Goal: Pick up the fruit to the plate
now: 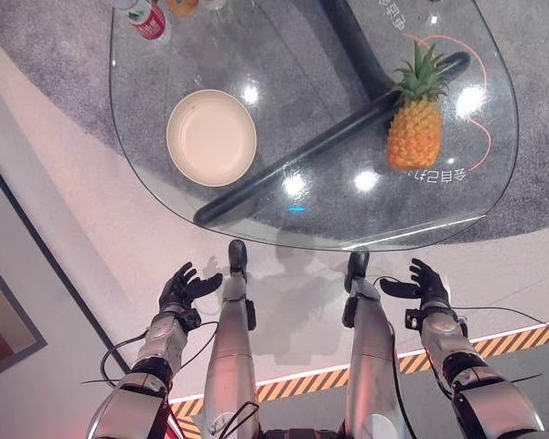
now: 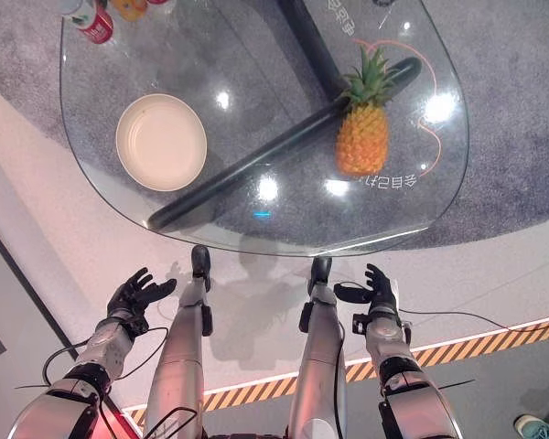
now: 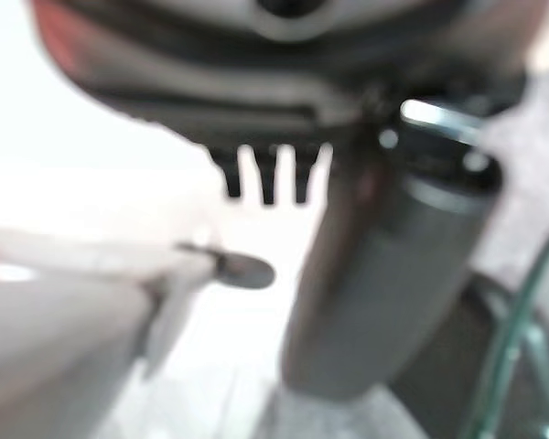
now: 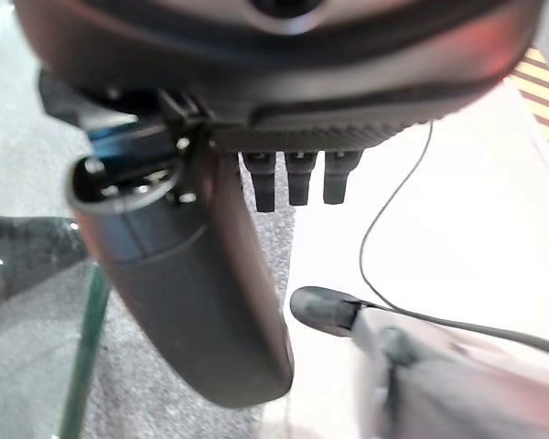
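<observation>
Two head eyes downward over one glass table [image 1: 165, 197]; wrist cameras close along each hand.

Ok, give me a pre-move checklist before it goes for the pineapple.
1. Pineapple lying on its side on the glass table, untouched: ok.
2. Plate bare, ready to take the fruit: ok.
3. Left hand open, holding nothing: ok.
4. Right hand open, holding nothing: ok.
5. Hands positioned over the table: not ok, both hang short of its near edge.
6. Cans at the far corner lie away from plate and pineapple: ok.
</observation>
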